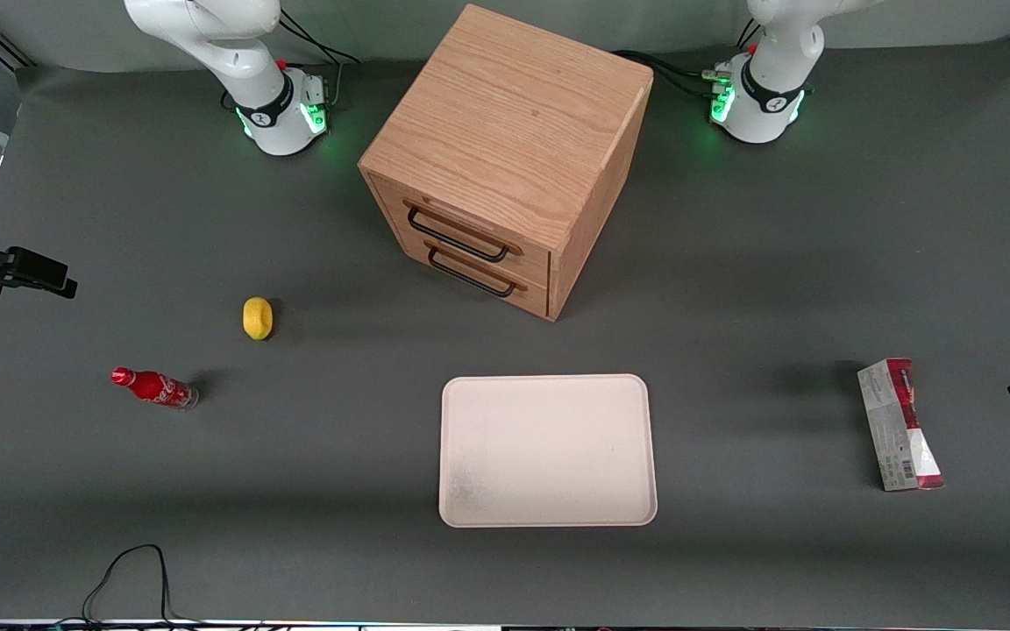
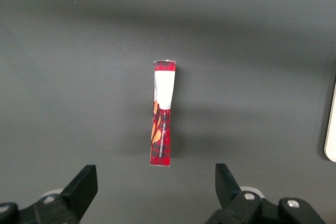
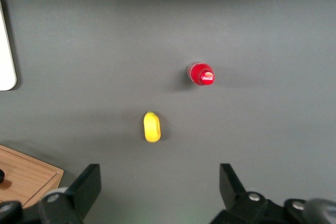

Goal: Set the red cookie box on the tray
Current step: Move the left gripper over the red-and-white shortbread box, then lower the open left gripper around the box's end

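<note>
the red cookie box (image 1: 899, 425) was seen standing on one narrow edge on the grey table mat (image 1: 733, 350), toward the working arm's end of the table and well apart from the cream-white tray (image 1: 547, 517), which lay flat in front of the wooden drawer cabinet (image 1: 505, 149), nearer the front camera. nothing was seen on the tray.

the left gripper (image 2: 156, 182) was held high above the box, looking straight down at it, its fingers (image 2: 84, 182) spread wide and nothing held between them. in the left wrist view the box (image 2: 162, 114) showed its red patterned narrow side upward, with a white patch toward one end. its long axis was seen to run roughly at right angles to the line joining the two fingertips, and the box sat just off the midpoint between them, so the fingers were already set to close across its thin width. it was judged that the coming move would call mainly for a straight descent with a small shift forward over the box's middle. since the box was balanced on edge, an off-centre touch was judged likely to tip it.
</note>
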